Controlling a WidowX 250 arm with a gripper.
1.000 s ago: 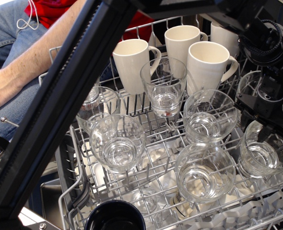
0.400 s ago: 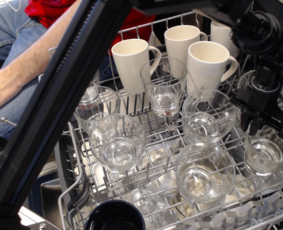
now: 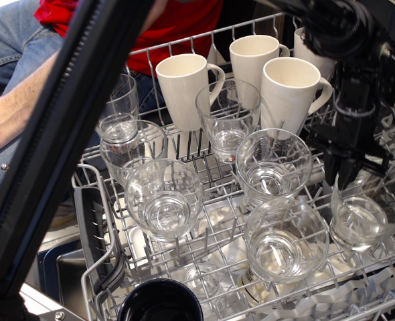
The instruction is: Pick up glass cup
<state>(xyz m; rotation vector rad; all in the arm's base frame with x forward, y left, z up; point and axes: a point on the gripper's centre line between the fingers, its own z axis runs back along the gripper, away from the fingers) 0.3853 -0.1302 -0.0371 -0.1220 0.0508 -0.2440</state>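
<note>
The single view looks down into a wire dish rack (image 3: 104, 200) full of glassware and mugs. The black gripper (image 3: 348, 175) hangs at the right side, its dark fingers (image 3: 331, 170) pointing down at the far rim of a glass cup (image 3: 359, 221) that sits at the rack's right edge. The fingertips are at or just above that rim; whether they touch it is not clear, and I cannot tell if the jaws are spread or clenched, since the dark parts merge together.

Left of that cup, nearer the middle, stands a wide glass tumbler (image 3: 286, 241), and just beyond it another tumbler (image 3: 272, 168). A taller glass (image 3: 228, 120) stands farther back in the centre. On the left are a tilted round glass (image 3: 164, 198), one partly hidden behind it (image 3: 127, 150), and a small glass (image 3: 119, 110) at the far left.

Along the far row stand three white mugs (image 3: 184, 90) (image 3: 253, 57) (image 3: 292, 90), with a fourth (image 3: 311, 57) partly hidden behind the arm. A dark cup (image 3: 161, 301) sits at the near edge.

A thick black bar (image 3: 57, 140) crosses the left of the view diagonally. Behind it sits a person in jeans and a red shirt (image 3: 23, 60).
</note>
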